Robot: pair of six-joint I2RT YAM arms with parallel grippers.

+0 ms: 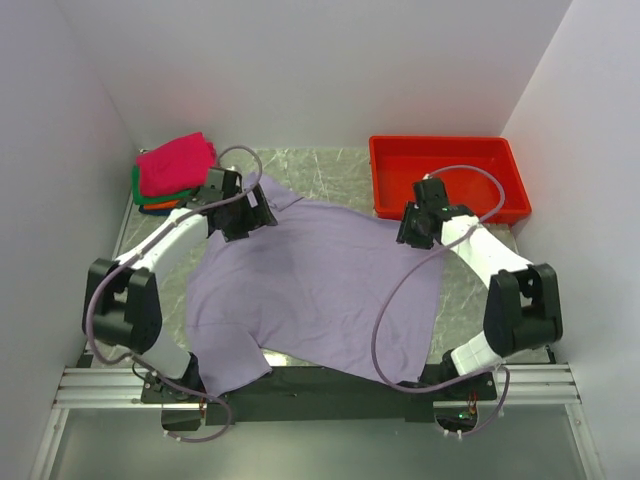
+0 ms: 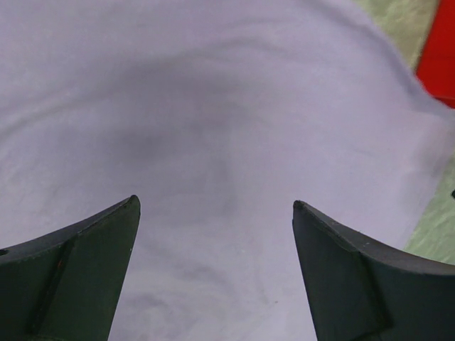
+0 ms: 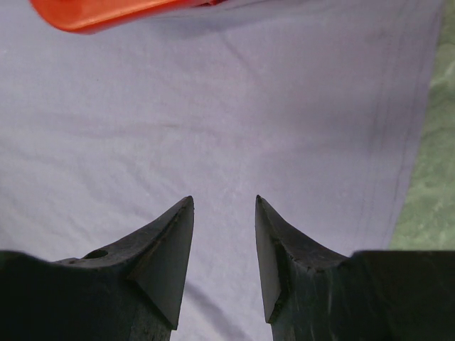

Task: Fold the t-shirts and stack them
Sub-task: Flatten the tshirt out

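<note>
While both arms reach in over the marble-patterned table, the pale lavender t-shirt lies spread open and mostly flat across the middle of it; one sleeve trails toward the near left edge, and the stitched hem runs down the right side. The left gripper sits over the shirt's far left corner; from its wrist view the left gripper has its jaws wide apart with only lavender cloth below and nothing between them. The right gripper is over the shirt's far right corner, just beside the red tray; its jaws stand a narrow way apart, clamped on nothing; whether either touches the cloth I cannot tell. In the far left corner sits the folded stack: the magenta-pink shirt on top, the green shirt under it; lower layers show only as slivers.
</note>
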